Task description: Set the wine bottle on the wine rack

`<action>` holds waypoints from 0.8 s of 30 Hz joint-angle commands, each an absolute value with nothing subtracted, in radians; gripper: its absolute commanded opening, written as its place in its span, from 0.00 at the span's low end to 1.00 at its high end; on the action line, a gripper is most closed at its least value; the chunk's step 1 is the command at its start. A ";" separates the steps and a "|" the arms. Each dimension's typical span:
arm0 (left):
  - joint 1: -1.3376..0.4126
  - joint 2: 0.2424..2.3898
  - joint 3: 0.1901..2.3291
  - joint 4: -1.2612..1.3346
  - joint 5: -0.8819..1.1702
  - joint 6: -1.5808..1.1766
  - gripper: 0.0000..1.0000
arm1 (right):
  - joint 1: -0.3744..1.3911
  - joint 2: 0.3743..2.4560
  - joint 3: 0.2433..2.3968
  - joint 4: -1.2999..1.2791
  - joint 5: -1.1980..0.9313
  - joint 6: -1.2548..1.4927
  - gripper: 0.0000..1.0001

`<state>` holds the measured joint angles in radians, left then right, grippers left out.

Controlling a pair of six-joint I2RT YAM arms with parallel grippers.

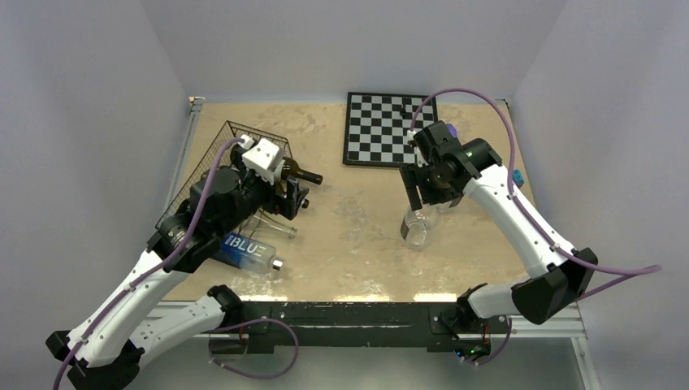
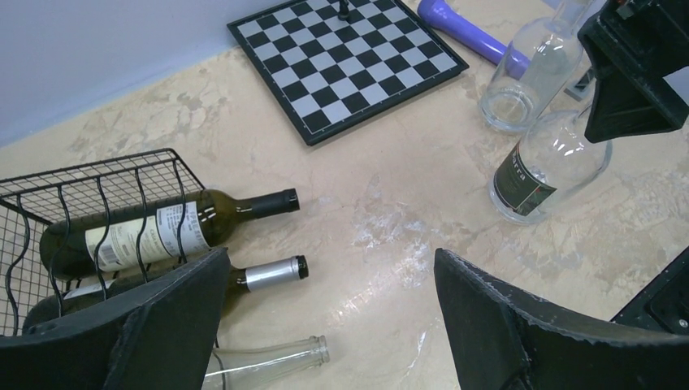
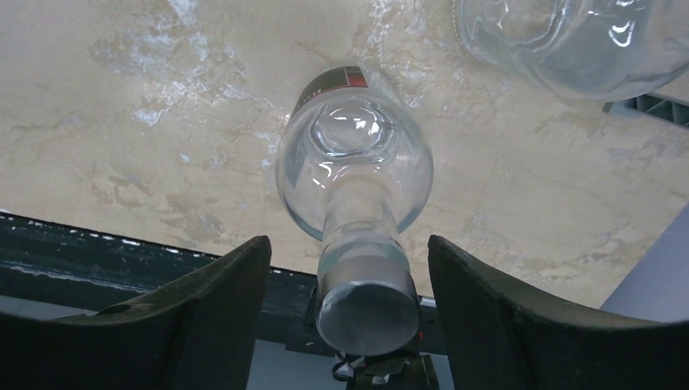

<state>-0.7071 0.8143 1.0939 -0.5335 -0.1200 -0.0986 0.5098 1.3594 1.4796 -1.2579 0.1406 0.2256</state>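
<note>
The black wire wine rack [image 1: 213,159] stands at the left and also shows in the left wrist view [image 2: 89,188]. A dark green wine bottle with a pale label [image 2: 162,231] lies in it, its neck [image 1: 305,175] sticking out. A second dark bottle with a silver foil neck [image 2: 271,273] lies beside it. My left gripper [image 2: 333,325] is open and empty above the table by these necks. My right gripper [image 3: 348,256] is open around the capped neck of an upright clear bottle [image 3: 354,162] with a dark label [image 2: 524,185]. Its fingers stand apart from the neck on both sides.
A clear bottle lies in the rack, neck out [image 2: 280,357]. A clear bottle marked BLUE [image 1: 248,250] lies near the front left. Another upright clear bottle [image 2: 520,85] stands beside the one under my right gripper. A chessboard [image 1: 388,128] and a purple object [image 2: 471,32] are at the back.
</note>
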 commanded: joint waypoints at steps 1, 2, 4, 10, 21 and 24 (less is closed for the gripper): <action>-0.703 0.786 1.070 -0.496 -0.111 -0.129 0.99 | 0.493 1.378 1.460 -1.241 0.106 0.226 0.72; -0.703 0.783 1.069 -0.501 -0.116 -0.129 0.99 | 0.491 1.380 1.455 -1.242 0.108 0.224 0.72; -0.703 0.780 1.066 -0.509 -0.126 -0.129 0.99 | 0.487 1.383 1.440 -1.239 0.105 0.222 0.71; -0.703 0.780 1.060 -0.514 -0.136 -0.126 0.99 | 0.480 1.397 1.421 -1.230 0.087 0.223 0.53; -0.704 0.769 1.052 -0.519 -0.152 -0.111 0.99 | 0.479 1.415 1.445 -1.236 0.139 0.231 0.03; -0.703 0.763 1.047 -0.523 -0.156 -0.108 0.99 | 0.478 1.404 1.460 -1.228 0.133 0.232 0.00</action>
